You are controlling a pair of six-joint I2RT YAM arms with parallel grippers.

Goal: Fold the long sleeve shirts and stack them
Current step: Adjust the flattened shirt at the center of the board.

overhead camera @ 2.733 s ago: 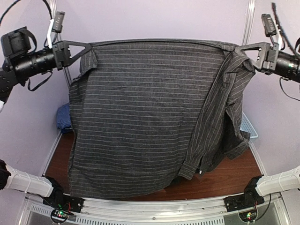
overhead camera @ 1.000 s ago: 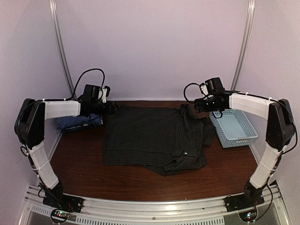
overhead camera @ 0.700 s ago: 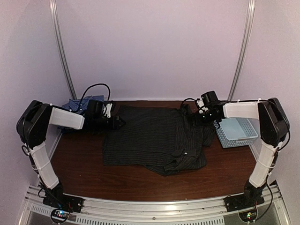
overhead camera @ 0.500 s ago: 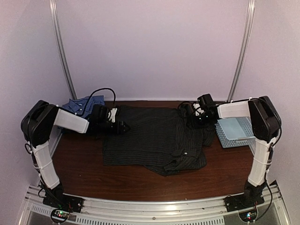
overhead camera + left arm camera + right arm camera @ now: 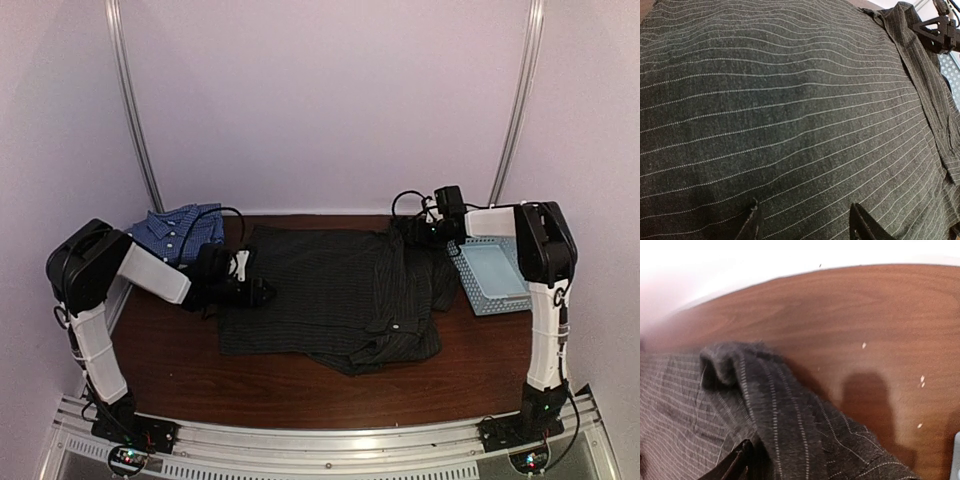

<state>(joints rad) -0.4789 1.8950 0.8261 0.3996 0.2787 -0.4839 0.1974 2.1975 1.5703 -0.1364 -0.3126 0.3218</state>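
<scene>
My left gripper (image 5: 805, 210) sits low at the left edge of the black shirt (image 5: 320, 300), about halfway along that edge. Its two tips stand apart with nothing between them, and striped cloth fills everything ahead of it. So the shirt lies to the right of this gripper, spread flat on the table (image 5: 180, 350), and I read its longer span as running left to right. My right gripper (image 5: 418, 232) is at the far right corner, where the cloth is bunched into a thick fold. In its own camera only one tip shows, with the fold lying across where the other would be, so I cannot tell whether it is apart or clamped on cloth. From that gripper the shirt runs left and towards the near edge. Each arm is closest to its own side, and the doubled-up sleeve side is the right arm's. The blue shirt (image 5: 180, 228) lies in the far left corner, behind my left arm and apart from the black one. The basket (image 5: 497, 272) sits just right of the black shirt.
</scene>
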